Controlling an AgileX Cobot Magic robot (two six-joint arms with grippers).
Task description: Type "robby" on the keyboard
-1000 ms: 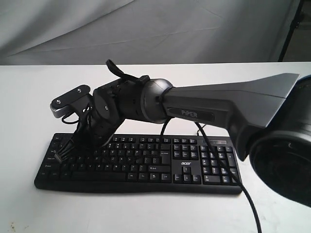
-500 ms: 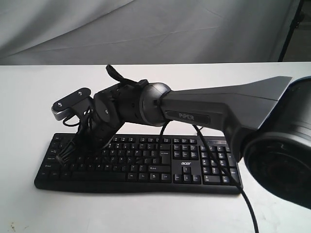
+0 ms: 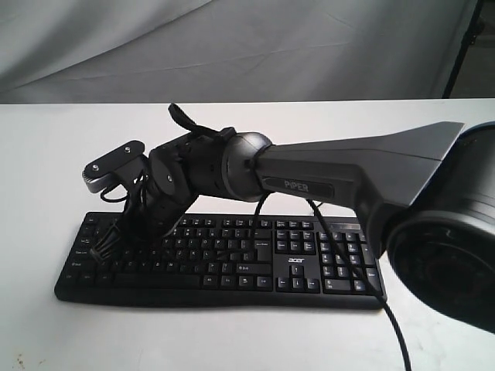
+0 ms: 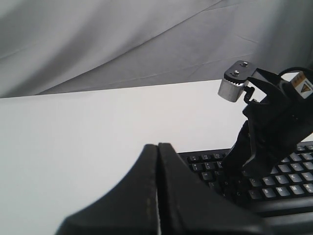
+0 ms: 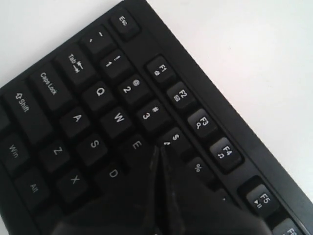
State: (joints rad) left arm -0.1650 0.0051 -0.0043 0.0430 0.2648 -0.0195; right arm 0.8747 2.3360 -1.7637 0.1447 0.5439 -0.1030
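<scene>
The black keyboard (image 3: pixel 232 267) lies flat on the white table, with its number pad and "acer" logo to the right. My right arm reaches across it to its left half. The right gripper (image 3: pixel 147 230) is shut and empty, pointing down at the keys. In the right wrist view its tip (image 5: pixel 159 149) sits between E and the 4 key (image 5: pixel 172 138); I cannot tell whether it touches a key. My left gripper (image 4: pixel 158 147) is shut and empty, off the keyboard's (image 4: pixel 274 188) left end, and is out of the exterior view.
The right arm's thin black cable (image 3: pixel 390 317) runs over the number pad and off the table's front edge. The wrist camera (image 3: pixel 114 165) and a dangling cable bundle (image 3: pixel 104 247) hang over the keyboard's left end. A grey cloth (image 3: pixel 232 46) hangs behind the white table (image 3: pixel 46 154).
The right arm has barely moved over the keyboard's left half, then held still for the last half second. Its gripper stayed shut.
</scene>
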